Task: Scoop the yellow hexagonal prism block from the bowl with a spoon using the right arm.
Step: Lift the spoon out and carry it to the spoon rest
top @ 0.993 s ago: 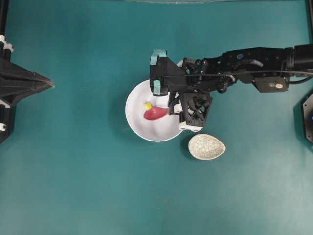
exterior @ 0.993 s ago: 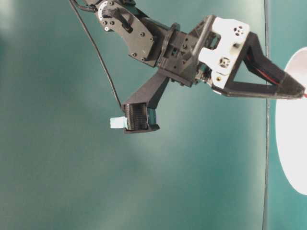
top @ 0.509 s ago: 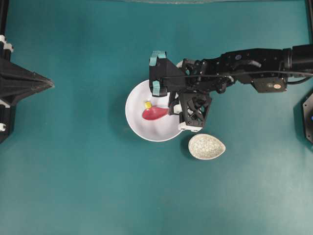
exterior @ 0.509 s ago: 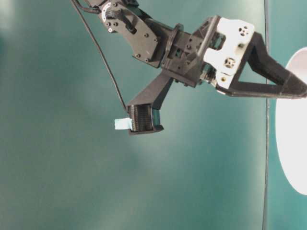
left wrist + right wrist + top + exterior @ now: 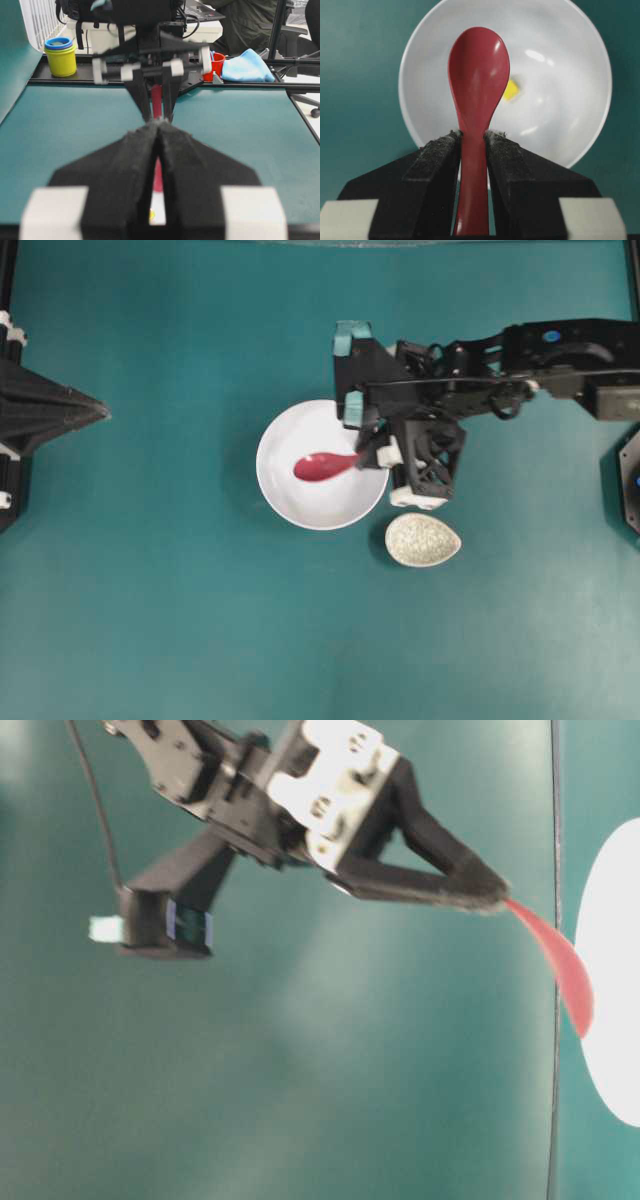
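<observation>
Right gripper (image 5: 472, 145) closed on the handle of the spoon (image 5: 477, 80), both padded fingers (image 5: 435, 165) pressed against its sides, head pointing out over the bowl (image 5: 580, 130); grip sits partway along the handle, near the neck. Spoon is glossy, red-pink, hard-looking, likely stiff plastic or glazed ware, so slippery in a pinch and apt to twist if the head catches; the foam-like pads should help. Yellow hexagonal prism block (image 5: 510, 90) lies on the bowl floor, just beside the right edge of the spoon head in the right wrist view, not on the spoon; whether the two touch cannot be told. In the overhead view the spoon (image 5: 322, 466) hides the block, and the bowl (image 5: 285, 500) shows only white around it. Block looks tiny, light and hard; it will probably skid on the smooth white glaze rather than climb onto the head, so working it against the curved wall seems the likelier way to load it. Bowl itself is loose on the table and could slide if pushed. Left gripper (image 5: 159, 150) is parked with its fingers together, holding nothing, aimed toward the bowl. Speckled oval dish (image 5: 422, 540) sits near the bowl, apart from it. No brand, label or readable writing found on any item
</observation>
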Motion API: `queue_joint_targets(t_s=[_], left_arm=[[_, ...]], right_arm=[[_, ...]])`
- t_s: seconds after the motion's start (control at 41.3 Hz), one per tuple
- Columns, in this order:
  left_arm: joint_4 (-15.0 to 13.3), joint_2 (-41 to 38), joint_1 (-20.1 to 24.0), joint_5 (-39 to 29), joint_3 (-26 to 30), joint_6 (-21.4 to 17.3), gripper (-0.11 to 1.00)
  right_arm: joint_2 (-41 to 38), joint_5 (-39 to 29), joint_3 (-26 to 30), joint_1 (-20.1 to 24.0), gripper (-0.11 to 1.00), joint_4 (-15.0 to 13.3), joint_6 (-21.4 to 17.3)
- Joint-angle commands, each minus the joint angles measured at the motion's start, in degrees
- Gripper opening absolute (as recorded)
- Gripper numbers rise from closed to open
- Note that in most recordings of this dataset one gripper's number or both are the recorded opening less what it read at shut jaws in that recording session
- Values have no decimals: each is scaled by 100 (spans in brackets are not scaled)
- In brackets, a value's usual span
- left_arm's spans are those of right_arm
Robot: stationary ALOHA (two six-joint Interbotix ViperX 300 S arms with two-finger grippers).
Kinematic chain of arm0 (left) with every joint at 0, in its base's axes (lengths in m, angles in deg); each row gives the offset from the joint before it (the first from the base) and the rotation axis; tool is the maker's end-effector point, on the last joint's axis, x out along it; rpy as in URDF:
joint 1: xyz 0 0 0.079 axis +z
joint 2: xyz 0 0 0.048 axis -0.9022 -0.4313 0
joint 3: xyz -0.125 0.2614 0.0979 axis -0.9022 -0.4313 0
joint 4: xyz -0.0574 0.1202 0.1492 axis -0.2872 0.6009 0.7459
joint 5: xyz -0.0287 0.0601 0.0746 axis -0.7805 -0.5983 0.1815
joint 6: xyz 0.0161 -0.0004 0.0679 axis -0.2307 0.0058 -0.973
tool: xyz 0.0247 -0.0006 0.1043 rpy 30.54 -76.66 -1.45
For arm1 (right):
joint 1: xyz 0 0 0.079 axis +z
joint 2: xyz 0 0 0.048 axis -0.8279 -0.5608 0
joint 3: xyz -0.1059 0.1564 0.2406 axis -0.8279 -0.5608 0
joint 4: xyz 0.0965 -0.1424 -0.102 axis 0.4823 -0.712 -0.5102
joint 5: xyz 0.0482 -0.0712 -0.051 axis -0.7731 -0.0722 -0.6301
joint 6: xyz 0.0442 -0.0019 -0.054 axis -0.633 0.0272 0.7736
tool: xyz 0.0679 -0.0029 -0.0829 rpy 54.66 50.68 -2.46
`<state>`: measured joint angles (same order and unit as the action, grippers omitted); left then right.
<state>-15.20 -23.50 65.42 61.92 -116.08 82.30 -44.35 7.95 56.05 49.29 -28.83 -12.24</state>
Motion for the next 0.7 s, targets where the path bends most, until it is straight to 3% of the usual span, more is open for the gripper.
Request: queue_joint_targets(t_s=[0.0,0.267,0.678], left_arm=[[18,-35,9,53,176,9,0],[18,-35,9,53,176,9,0],[18,-35,9,26,176,9,0]], right_arm=[[308,-141,88,35,25,18,-44],[712,-396,-325,211,25,18,-554],[1521,-229,-1310,940,25,26,-1081]])
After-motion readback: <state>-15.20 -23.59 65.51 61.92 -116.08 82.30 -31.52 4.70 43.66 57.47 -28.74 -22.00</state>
